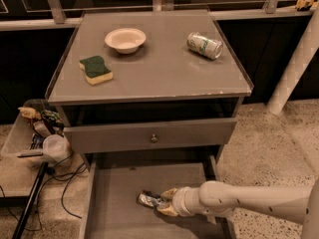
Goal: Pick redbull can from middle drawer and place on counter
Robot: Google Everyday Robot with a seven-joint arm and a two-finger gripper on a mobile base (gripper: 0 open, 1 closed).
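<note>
Pincer (167,202) sits low in the wide shallow grey middle drawer (114,198), its two pale tips slightly parted either side of the right end of the small slim silver-and-blue redbull can (149,199); the can lies on its side on the drawer floor, long axis running left from the tips, roughly in line with my arm. I cannot tell whether the tips touch metal; the large flat grey counter surface (159,68) is above.
</note>
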